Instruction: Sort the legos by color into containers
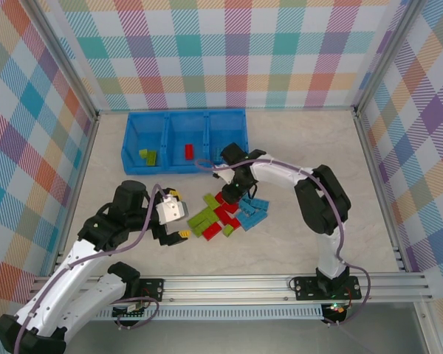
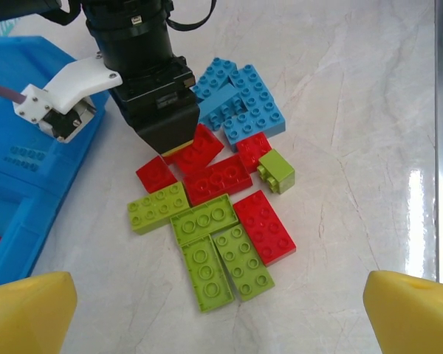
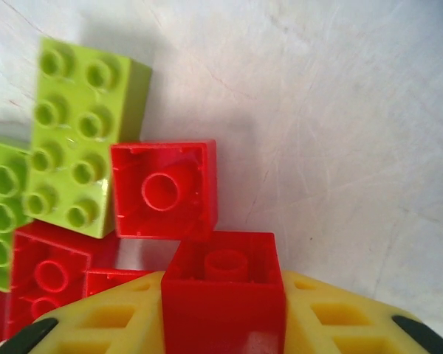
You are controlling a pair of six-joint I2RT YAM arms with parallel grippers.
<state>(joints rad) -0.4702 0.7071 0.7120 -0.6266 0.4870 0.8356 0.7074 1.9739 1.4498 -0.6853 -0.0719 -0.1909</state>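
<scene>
A loose pile of legos [image 1: 229,214] in lime green, red and light blue lies on the table in front of the blue three-compartment tray [image 1: 130,133]. My right gripper [image 1: 232,193] is down at the pile's far edge, shut on a small red brick [image 3: 223,295] held upside down between its yellow fingers [image 3: 111,324]. Another red brick [image 3: 162,190] lies just beyond it, beside a green one [image 3: 77,133]. My left gripper [image 2: 221,317] is open, its tips wide apart just short of the green bricks [image 2: 221,254], left of the pile in the top view [image 1: 176,230].
The tray's left compartment holds green bricks [image 1: 148,155] and the middle one a red brick [image 1: 189,151]. Light blue bricks [image 2: 240,99] lie at the pile's right side. Checked walls enclose the table, and a metal rail [image 1: 236,284] runs along the near edge.
</scene>
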